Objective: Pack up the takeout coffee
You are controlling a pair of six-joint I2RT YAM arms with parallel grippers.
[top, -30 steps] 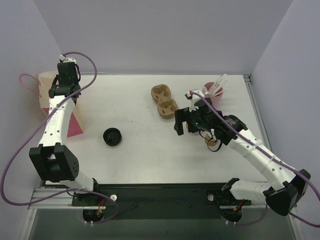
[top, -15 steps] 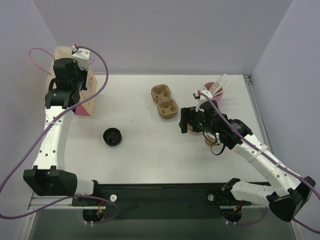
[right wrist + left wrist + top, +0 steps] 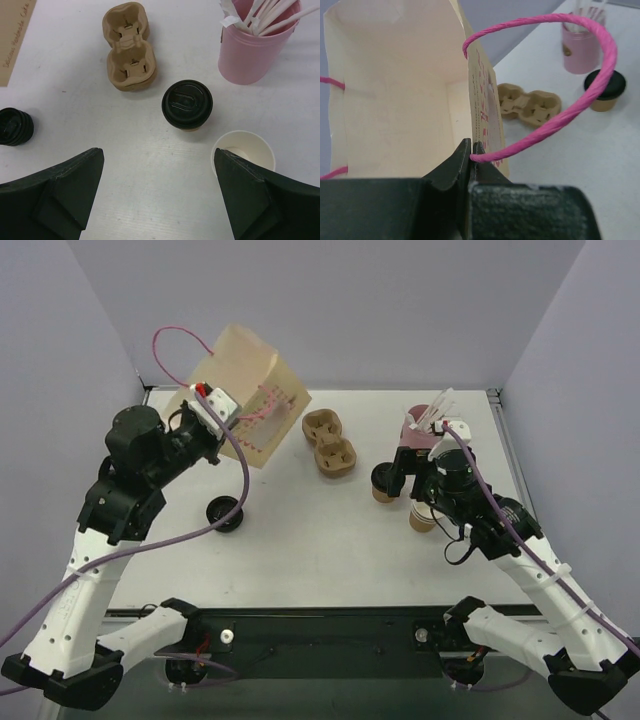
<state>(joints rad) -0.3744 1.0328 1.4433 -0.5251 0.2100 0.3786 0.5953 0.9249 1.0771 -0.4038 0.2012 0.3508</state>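
**Item 1, left gripper** (image 3: 471, 150). Jaws pinched tight on the front wall of the paper bag (image 3: 395, 100), right by the root of its pink handle (image 3: 560, 115). The bag hangs off the table (image 3: 300, 540), tilted, with its mouth facing my wrist camera.

**Item 2, right gripper** (image 3: 157, 152). Fingers spread as wide as they go, holding nothing, hovering above the two cups.

**Item 3, lidded cup** (image 3: 187, 104). Kraft brown with a black lid. It stands on the table between the pulp tray (image 3: 129, 47) and the pink cup (image 3: 255, 45). Long axis vertical, lid up.

**Item 4, open cup** (image 3: 243, 151). It sits just beside the lidded one, nearer the arm. Upright, white mouth up, no lid.

**Item 5, loose lid** (image 3: 15, 126). It lies well apart from the cups, on the left side of the table.

**Handling note.** I judge the step in hand to be bringing the bag into place.
- I would stand it on its base near the cups, mouth up and gaping, before letting go.
- The right jaws should then come straight down around the lidded cup.
- They should grip the paper wall under the lid, not the lid itself.
- The cup should stay vertical all the way.
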